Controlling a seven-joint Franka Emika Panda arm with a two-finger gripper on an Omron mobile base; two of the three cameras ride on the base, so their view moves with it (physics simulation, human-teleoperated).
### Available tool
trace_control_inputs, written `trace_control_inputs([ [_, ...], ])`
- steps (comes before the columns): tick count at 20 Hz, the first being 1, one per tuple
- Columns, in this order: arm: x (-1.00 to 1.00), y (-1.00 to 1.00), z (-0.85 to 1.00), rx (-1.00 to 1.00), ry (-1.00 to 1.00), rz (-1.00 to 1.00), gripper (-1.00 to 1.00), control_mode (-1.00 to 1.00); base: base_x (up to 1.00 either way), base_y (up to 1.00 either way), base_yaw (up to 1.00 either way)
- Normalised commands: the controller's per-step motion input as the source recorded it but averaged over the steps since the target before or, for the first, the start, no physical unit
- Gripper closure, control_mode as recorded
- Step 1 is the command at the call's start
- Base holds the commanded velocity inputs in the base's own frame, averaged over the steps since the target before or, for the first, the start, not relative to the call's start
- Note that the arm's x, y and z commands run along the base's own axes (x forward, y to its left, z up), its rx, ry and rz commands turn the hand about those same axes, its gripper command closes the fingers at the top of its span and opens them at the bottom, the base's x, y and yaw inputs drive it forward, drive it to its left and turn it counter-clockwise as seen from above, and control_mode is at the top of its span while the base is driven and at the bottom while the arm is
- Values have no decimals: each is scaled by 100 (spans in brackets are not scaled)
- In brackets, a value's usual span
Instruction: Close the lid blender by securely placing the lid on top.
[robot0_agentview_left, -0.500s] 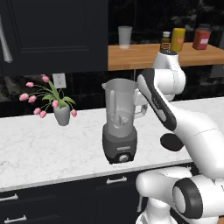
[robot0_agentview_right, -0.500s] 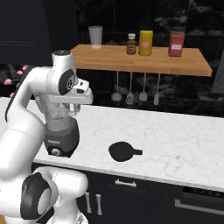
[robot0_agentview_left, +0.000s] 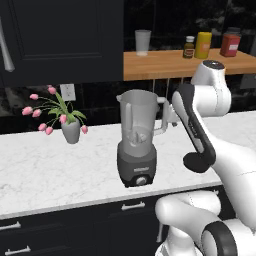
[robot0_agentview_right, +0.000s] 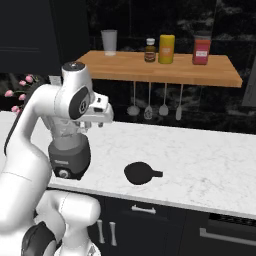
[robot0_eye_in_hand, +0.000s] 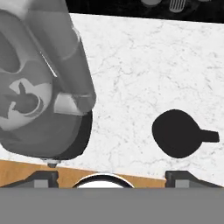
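**Lid on the counter, jar open — reach and pick not yet made**

The flat round matte-black lid (robot0_agentview_right: 139, 173) lies on the white marbled counter (robot0_agentview_right: 200, 160), to the right of the blender (robot0_agentview_left: 137, 145) and apart from it, its short tab pointing away from the jar. In the hand view the lid (robot0_eye_in_hand: 177, 133) sits right of centre, the tall translucent grey jar on its dark base (robot0_eye_in_hand: 39, 83) at left with the mouth open and the blade visible inside.

The gripper (robot0_eye_in_hand: 112, 176) hangs high above the counter, nothing between its widely spread tips — open, by my reading. In the right base view the hand (robot0_agentview_right: 95, 116) is beside the jar's top, well short of the lid.

Step in hand, as I judge it: get over the lid and take it.
- Shift toward the disc until it sits centred between the fingers, then descend straight.
- The disc is thin and flat on stone — a grip across the tab or the rim looks the only purchase; descending too far risks striking the counter.
- Carry it level to the jar mouth.

Hard to make out: the lid's thickness, any rim profile, and the finger tips themselves, cut off at the frame's bottom. In the left base view the arm covers only the lid's tab side.
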Motion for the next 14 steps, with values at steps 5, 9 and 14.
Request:
trace_control_inputs([
  [5,-53,-97,-4,6,-9,-4,-100,-100,0,0,0],
  [9,-24,-92,-18,6,-1,-4,-100,-100,0,0,0],
  [14,7,-57,-18,1,1,10,-100,-100,0,0,0],
])
